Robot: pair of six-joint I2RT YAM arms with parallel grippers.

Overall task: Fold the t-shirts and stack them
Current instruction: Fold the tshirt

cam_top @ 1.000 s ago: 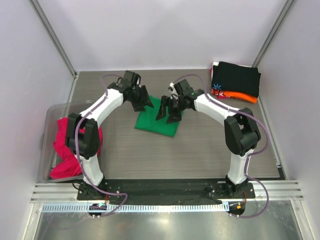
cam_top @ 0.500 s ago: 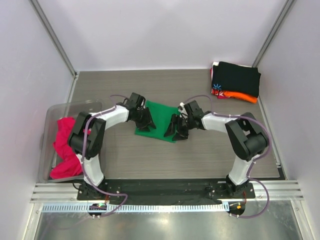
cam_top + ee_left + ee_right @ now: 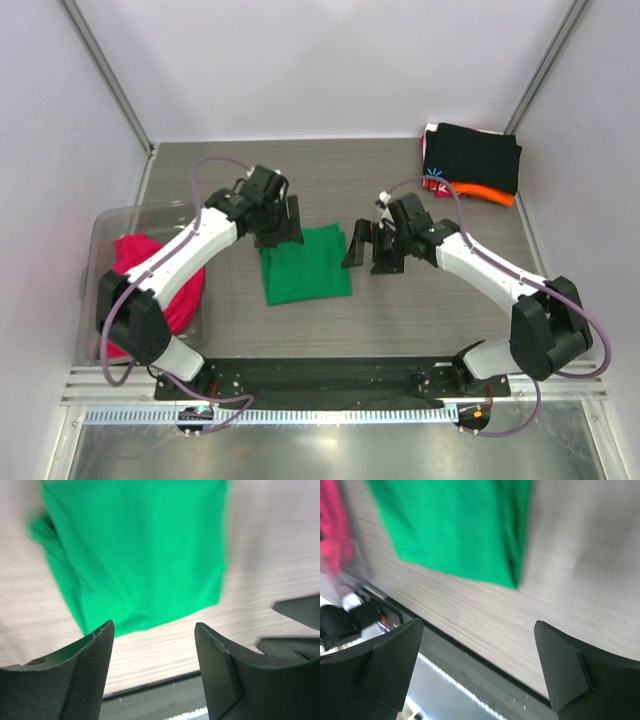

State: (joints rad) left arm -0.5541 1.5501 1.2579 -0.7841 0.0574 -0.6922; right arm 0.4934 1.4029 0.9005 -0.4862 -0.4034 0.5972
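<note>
Release: left gripper (image 3: 278,232) and right gripper (image 3: 368,252) both gape empty now, drawn off the green t-shirt (image 3: 305,265), which lies flat between them, slid nearer.

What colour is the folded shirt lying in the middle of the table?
The shirt is plain bright green, clearest in the top external view.

Five t-shirts (image 3: 305,262), two tools (image 3: 279,226) (image 3: 371,249), one bin (image 3: 108,222)
</note>
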